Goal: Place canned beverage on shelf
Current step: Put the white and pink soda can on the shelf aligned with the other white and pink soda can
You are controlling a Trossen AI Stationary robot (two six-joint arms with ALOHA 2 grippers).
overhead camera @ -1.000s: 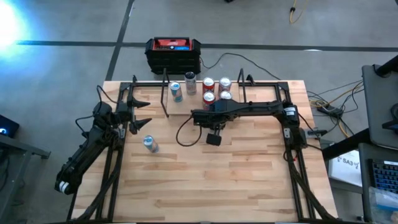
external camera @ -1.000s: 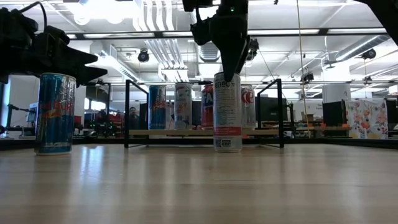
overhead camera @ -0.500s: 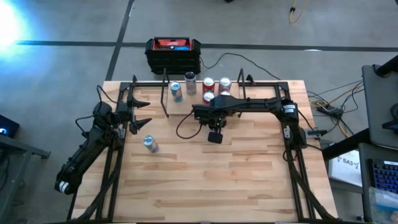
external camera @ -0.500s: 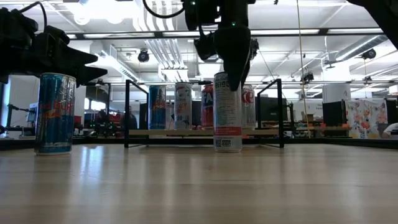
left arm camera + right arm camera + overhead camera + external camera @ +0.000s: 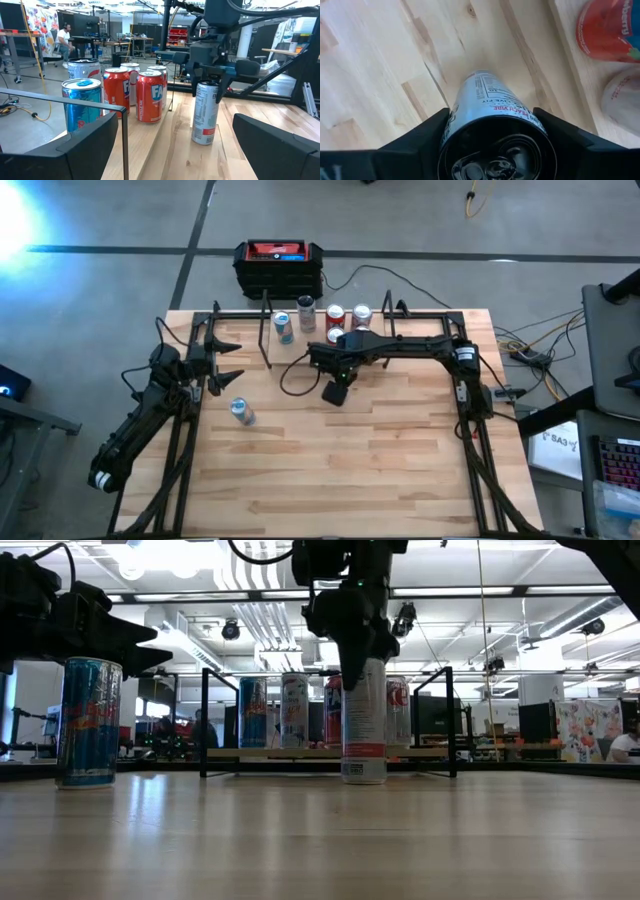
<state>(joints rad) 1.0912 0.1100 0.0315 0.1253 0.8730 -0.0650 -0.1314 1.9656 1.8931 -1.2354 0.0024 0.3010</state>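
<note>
Silver can [image 5: 363, 720] stands upright, long axis vertical, right gripper [image 5: 495, 135] jaws pinching its top; left gripper [image 5: 225, 361] jaws spread.

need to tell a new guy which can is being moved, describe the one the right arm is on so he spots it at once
Start at the small light-wood shelf with black rod uprights at the table's far edge, where several cans stand. Just in front of it, on the tabletop, stands a tall slim silver can with a red band near its base, the right gripper closing around its top. Unlike the shelved cans, it stands off the shelf.
</note>
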